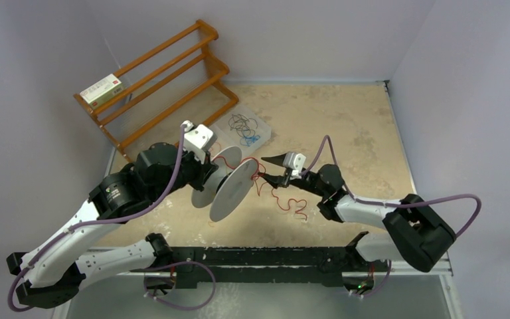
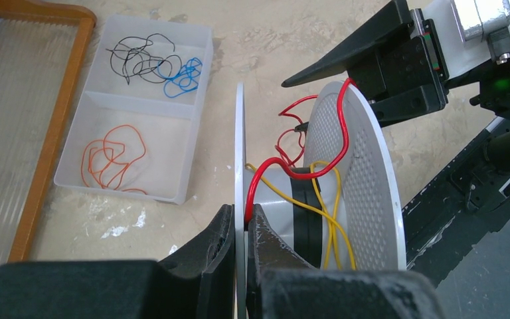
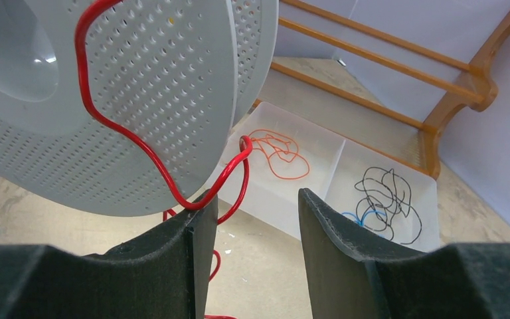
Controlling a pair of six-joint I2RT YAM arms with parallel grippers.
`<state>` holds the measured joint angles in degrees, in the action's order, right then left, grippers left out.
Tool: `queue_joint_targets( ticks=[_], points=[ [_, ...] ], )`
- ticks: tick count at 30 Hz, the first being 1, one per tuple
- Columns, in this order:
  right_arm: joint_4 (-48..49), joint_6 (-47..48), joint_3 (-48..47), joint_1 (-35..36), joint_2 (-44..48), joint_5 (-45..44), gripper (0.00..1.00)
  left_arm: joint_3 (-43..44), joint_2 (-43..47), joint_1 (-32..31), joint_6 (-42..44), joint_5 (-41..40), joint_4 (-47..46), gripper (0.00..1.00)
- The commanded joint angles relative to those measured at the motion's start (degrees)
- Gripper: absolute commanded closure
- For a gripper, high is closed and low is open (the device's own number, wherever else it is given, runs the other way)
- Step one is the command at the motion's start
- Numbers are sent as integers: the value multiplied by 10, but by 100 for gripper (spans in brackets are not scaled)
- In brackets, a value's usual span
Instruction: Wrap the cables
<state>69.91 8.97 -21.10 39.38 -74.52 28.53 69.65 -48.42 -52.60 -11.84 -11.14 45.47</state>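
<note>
The left fingers are clamped on the rim of one perforated flange of a white spool, which appears to be held up off the table. The red cable leaves the left fingers, runs over the edge of the far flange and trails down to loose squiggles on the table near the right arm. The right fingers stand apart with nothing pinched, and the cable loops just against the tip of one of them. The cable looks very light, limp and easily kinked, and is probably slick, so it is best taken close to the spool, where the strand is easiest to catch, and pinched fully. The left wrist view shows the hub, with a yellow wire lying around it. The right wrist view shows how near the cable lies to the open fingers. Both wrist views show black wires, a blue wire and an orange wire in a clear divided tray. The overhead view shows the slack on the table.
</note>
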Motion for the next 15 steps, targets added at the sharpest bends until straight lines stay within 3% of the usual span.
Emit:
queue_joint_targets(
  ticks=[1, 6, 10, 12, 15],
  points=[
    [75, -23, -18, 3, -14, 11, 48, 33, 10, 2, -4, 4, -49, 100],
    [101, -40, -22, 5, -43, 14, 48, 33, 10, 3, -4, 5, -50, 100],
    [111, -47, -30, 9, -63, 24, 53, 31, 11, 2, -4, 4, -50, 100],
    [118, -52, -34, 11, -77, 29, 58, 31, 12, 3, -5, 5, -52, 100],
    [137, -62, -36, 13, -94, 39, 73, 28, 14, 2, -5, 7, -60, 100]
  ],
)
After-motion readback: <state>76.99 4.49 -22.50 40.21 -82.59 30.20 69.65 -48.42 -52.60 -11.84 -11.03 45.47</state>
